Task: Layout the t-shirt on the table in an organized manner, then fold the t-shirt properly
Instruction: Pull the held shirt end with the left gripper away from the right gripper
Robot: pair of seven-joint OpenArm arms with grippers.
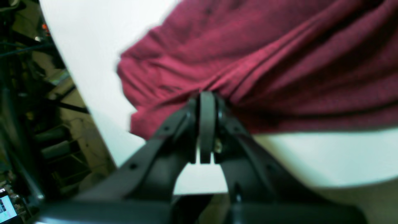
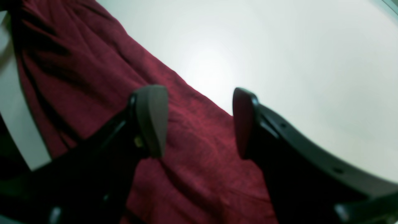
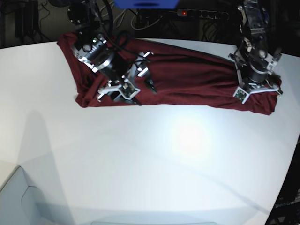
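Two grips are needed to spread the wrinkled dark maroon fabric t-shirt (image 3: 187,77) bunched along the glossy white surface (image 3: 150,164): left jaws (image 1: 206,96) pinch a fold between them, right jaws (image 2: 199,121) gape over cloth and should clamp next.

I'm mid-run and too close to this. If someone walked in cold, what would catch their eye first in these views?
First, the dark maroon t-shirt, bunched into a long wrinkled band across the far side of the white table. Next, the left gripper, shut on a pinch of the t-shirt near the table's edge, on the base view's right. Last, the right gripper, open above the cloth at the band's other end.
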